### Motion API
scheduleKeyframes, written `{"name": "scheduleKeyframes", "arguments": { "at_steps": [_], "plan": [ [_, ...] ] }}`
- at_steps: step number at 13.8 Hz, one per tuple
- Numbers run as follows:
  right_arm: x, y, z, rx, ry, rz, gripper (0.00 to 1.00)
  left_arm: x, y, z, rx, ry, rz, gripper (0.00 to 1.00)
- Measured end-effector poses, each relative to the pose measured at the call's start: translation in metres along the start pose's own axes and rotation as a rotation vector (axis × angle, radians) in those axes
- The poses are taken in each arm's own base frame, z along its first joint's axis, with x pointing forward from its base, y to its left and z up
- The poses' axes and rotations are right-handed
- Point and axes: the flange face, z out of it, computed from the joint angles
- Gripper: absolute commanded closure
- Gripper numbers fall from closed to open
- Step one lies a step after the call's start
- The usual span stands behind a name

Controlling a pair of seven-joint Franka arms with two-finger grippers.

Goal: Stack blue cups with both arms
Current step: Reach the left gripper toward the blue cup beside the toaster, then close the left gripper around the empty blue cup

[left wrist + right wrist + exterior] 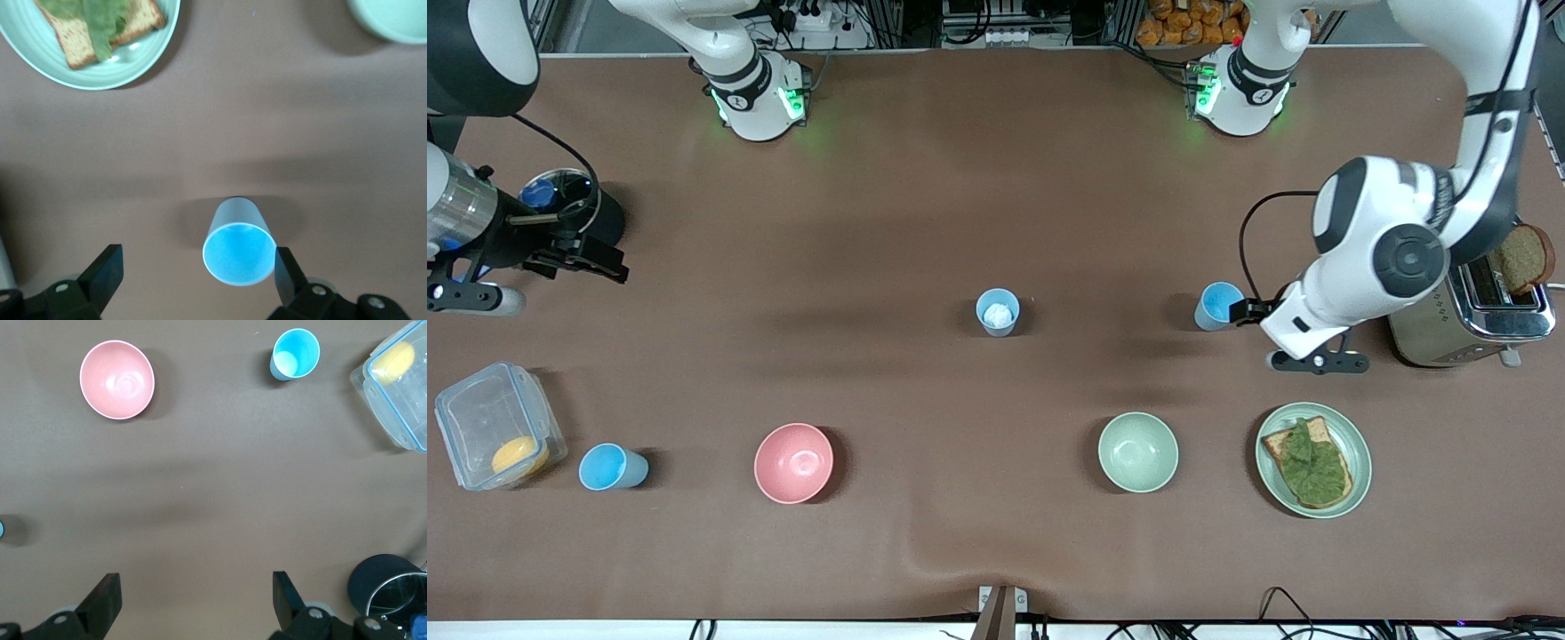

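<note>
Three blue cups stand upright on the brown table. One (1217,306) is beside my left gripper (1240,312). In the left wrist view this cup (239,257) sits between the open fingers of the left gripper (197,259), close to one finger (288,280) and not held. A paler cup (997,311) with something white inside stands mid-table. The third cup (612,467) stands next to the clear container and shows in the right wrist view (293,353). My right gripper (600,262) is open and empty (197,583) over bare table at the right arm's end.
A pink bowl (793,462) and a pale green bowl (1137,452) sit nearer the camera. A green plate (1352,484) holds toast with greens. A toaster (1467,316) stands by the left arm. A clear container (480,418) and a dark can (605,213) are near the right gripper.
</note>
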Motion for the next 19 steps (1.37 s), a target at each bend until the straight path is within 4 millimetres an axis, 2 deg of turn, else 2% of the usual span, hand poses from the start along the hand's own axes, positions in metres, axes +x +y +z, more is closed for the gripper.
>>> {"name": "scheduleKeyframes", "arguments": {
  "at_steps": [3,6,11,15,16,17,19],
  "plan": [
    [-0.004,0.001,0.006,0.005,0.043,-0.001,0.00,-0.011,0.001,0.036,0.004,0.000,0.011,0.00],
    [-0.008,0.003,0.005,0.003,0.051,-0.005,0.00,-0.021,-0.001,0.061,0.001,-0.001,0.027,0.00],
    [-0.005,0.030,0.005,-0.001,0.059,-0.055,0.00,-0.026,-0.008,0.076,0.000,-0.023,0.018,0.00],
    [-0.005,0.025,0.004,0.000,0.064,-0.066,0.00,-0.029,-0.008,0.089,0.001,-0.049,0.020,0.00],
    [-0.005,0.023,0.003,0.000,0.065,-0.068,0.00,-0.029,-0.008,0.091,0.001,-0.054,0.020,0.05],
    [-0.006,0.023,0.003,0.000,0.066,-0.069,0.00,-0.030,-0.008,0.095,0.001,-0.060,0.021,0.15],
    [-0.005,0.023,0.002,0.000,0.069,-0.069,0.00,-0.030,-0.007,0.102,0.001,-0.073,0.022,0.53]
  ]
}}
